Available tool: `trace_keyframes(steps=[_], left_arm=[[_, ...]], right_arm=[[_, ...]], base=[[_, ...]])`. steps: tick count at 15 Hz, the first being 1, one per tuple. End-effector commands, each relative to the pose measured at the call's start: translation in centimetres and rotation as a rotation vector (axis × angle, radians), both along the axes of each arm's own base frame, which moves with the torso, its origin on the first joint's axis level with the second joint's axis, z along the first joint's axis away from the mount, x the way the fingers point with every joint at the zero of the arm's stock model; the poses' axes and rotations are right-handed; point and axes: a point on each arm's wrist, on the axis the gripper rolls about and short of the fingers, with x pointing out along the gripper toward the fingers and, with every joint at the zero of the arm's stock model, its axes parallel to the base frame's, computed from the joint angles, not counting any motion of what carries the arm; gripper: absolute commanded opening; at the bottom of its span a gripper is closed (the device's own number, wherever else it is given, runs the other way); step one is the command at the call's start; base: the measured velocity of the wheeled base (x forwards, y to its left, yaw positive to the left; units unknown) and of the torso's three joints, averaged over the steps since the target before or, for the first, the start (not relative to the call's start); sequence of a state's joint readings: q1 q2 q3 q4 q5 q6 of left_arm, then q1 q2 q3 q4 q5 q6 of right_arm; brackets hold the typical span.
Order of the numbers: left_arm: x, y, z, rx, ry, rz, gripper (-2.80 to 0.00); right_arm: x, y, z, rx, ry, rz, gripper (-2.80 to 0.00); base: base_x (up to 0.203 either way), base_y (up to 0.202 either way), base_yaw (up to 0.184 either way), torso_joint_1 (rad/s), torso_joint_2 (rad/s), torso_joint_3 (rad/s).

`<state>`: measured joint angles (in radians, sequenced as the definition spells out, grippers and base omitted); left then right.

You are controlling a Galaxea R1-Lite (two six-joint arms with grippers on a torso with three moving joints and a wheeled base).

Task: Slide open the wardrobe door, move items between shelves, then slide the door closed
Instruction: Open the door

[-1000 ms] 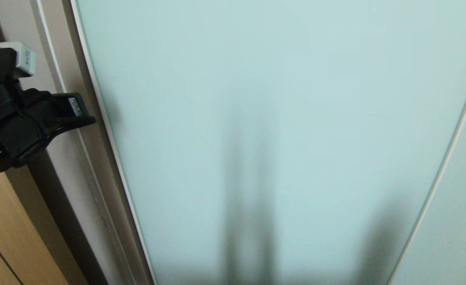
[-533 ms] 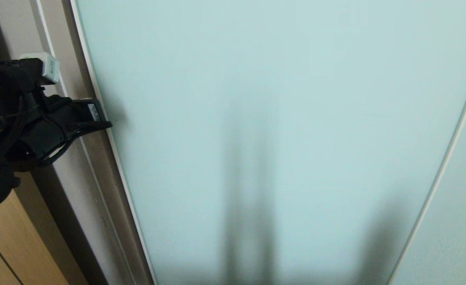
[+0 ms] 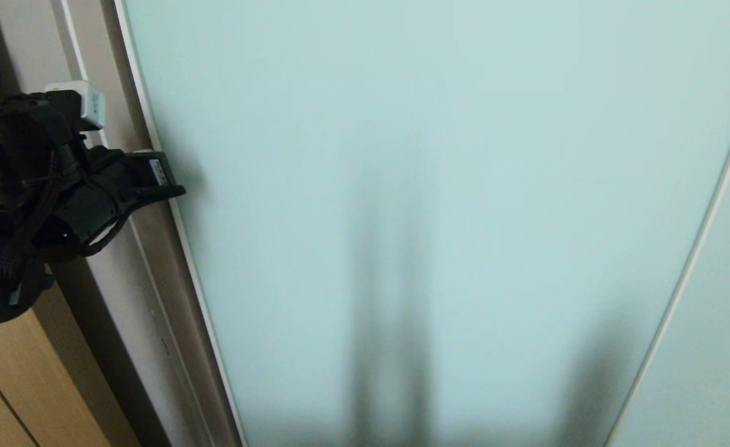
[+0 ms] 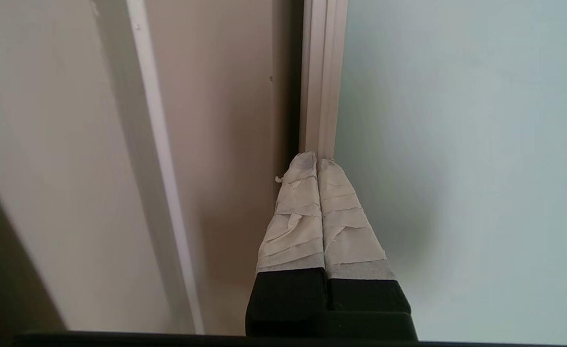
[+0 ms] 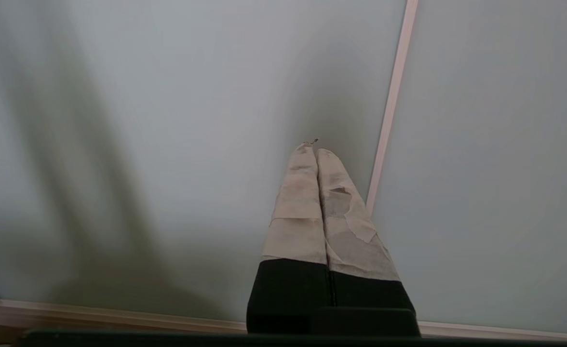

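The sliding wardrobe door (image 3: 439,186), frosted pale blue-green glass in a thin silver frame, fills most of the head view and stands closed. My left gripper (image 3: 179,191) reaches in from the left. In the left wrist view its taped fingers are shut, and the left gripper (image 4: 317,161) has its tips against the door's silver edge strip (image 4: 319,86), holding nothing. My right gripper (image 5: 316,152) is outside the head view. It hangs shut and empty in front of the door glass (image 5: 168,120). The items and the shelves are hidden behind the door.
A beige wardrobe side panel (image 3: 123,261) runs along the door's left edge, with a tan wooden door (image 3: 5,385) beyond it. A second frosted panel (image 3: 725,347) adjoins on the right, past a silver strip (image 5: 389,111). The door's bottom rail (image 5: 119,315) shows low in the right wrist view.
My left gripper has moved right, from beside the side panel to the door's silver edge, staying shut. The door has not moved.
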<state>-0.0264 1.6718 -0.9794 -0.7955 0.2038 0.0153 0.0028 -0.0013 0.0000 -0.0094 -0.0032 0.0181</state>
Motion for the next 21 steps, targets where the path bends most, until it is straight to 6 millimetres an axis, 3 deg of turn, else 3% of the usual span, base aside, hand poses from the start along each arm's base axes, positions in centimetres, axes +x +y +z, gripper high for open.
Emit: trace_keyframes(steps=[1, 5, 10, 16, 21], left_arm=[[-0.8, 0.0, 0.7, 0.002, -0.024, 0.023, -2.80], [-2.9, -0.6, 1.5, 0.001, -0.048, 0.005, -2.80], [-3.0, -0.7, 1.4, 0.004, -0.047, 0.005, -2.80], [-1.9, -0.6, 0.8, -0.005, -0.027, 0.053, -2.80], [0.2, -0.6, -0.5, -0.009, 0.010, 0.062, -2.80]], right_arm=[[0.0, 0.0, 0.0, 0.000, 0.000, 0.000, -2.80], [0.0, 0.0, 0.0, 0.000, 0.000, 0.000, -2.80], [0.0, 0.0, 0.0, 0.000, 0.000, 0.000, -2.80], [0.0, 0.0, 0.0, 0.000, 0.000, 0.000, -2.80], [0.0, 0.0, 0.0, 0.000, -0.001, 0.000, -2.80]], base=[[0.000, 0.000, 0.000, 0.000, 0.00, 0.000], [0.000, 0.000, 0.000, 0.000, 0.00, 0.000], [0.000, 0.000, 0.000, 0.000, 0.00, 0.000], [0.000, 0.000, 0.000, 0.000, 0.00, 0.000], [0.000, 0.000, 0.000, 0.000, 0.00, 0.000]])
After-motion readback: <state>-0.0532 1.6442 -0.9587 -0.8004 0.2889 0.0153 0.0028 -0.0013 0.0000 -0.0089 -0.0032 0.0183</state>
